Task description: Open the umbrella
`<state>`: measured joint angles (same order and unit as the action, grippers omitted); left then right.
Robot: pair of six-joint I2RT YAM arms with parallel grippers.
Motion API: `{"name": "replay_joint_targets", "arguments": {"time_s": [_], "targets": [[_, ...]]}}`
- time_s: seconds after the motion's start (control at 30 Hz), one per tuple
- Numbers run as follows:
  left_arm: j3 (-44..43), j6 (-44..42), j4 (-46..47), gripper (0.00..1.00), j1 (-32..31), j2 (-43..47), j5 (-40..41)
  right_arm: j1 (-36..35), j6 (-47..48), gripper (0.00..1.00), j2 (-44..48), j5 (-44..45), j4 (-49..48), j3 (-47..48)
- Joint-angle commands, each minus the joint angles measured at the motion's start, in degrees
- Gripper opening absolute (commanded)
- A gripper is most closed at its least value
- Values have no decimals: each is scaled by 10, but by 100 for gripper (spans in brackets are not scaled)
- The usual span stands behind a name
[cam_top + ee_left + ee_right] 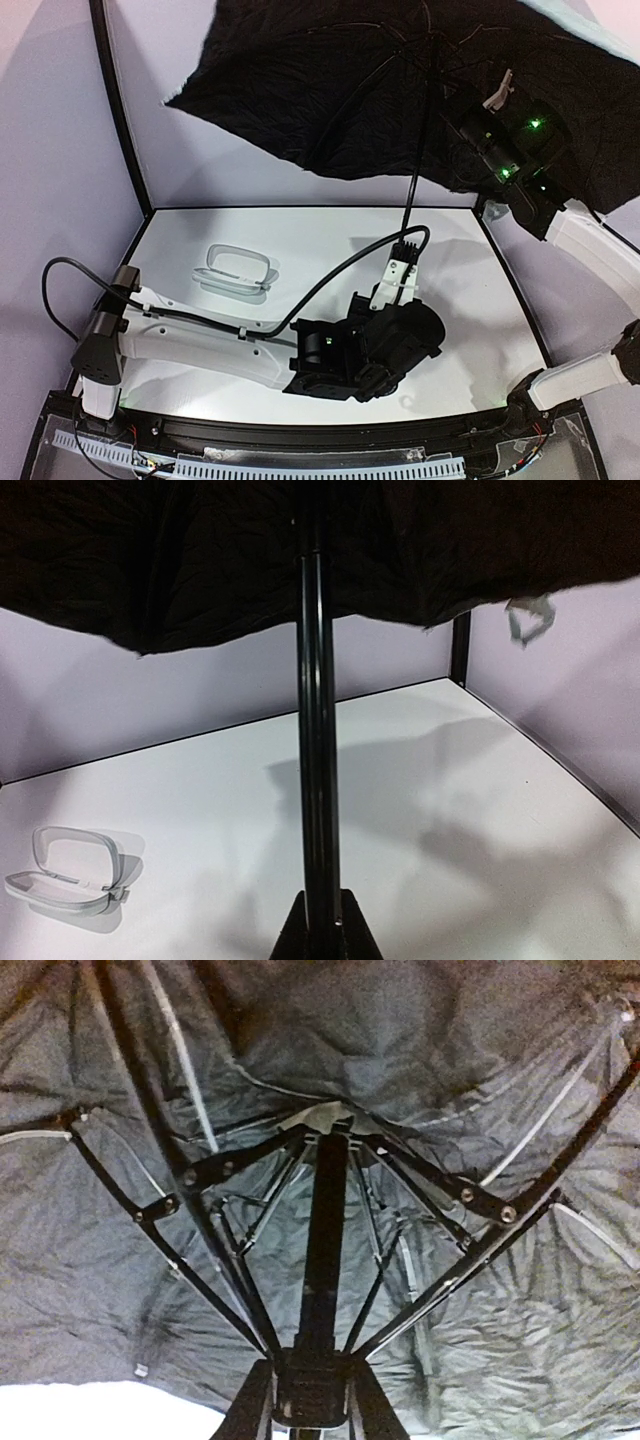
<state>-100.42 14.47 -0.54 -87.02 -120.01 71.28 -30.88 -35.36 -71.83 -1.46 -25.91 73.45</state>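
Observation:
The umbrella (330,90) is spread wide above the table, its black inner side (480,1090) and ribs facing down. Its thin black shaft (415,170) runs down to my left gripper (402,268), which is shut on the shaft (318,730) near its lower end; the jaws (322,930) pinch it from both sides. My right gripper (470,100) is up under the canopy. Its fingers (245,1410) press on either side of the black runner (312,1385), where the struts meet the shaft. A pale strap (528,618) dangles from the canopy edge. The handle is hidden.
A pale rounded storage case (235,270) lies open on the white table (470,300) at the left, also seen in the left wrist view (70,870). Black frame posts (120,110) and pale walls enclose the table. A black cable (330,275) loops over the left arm.

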Motion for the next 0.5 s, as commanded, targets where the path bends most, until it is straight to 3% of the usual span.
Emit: {"name": "replay_joint_targets", "arguments": {"time_s": [0.0,0.13,0.3,0.37,0.47], "targets": [[-16,12,9,1,-5,19,19,1,31,1,-1,26,-6,21],[-2,-8,10,1,-8,28,-15,1,42,0,-6,66,-11,28],[38,-100,39,1,-41,41,-97,2,105,0,-55,200,-62,83],[40,-127,22,1,-53,42,-137,3,160,0,-95,262,-102,140],[35,-127,-78,1,-63,52,-237,5,242,0,-169,338,-155,232]]}}
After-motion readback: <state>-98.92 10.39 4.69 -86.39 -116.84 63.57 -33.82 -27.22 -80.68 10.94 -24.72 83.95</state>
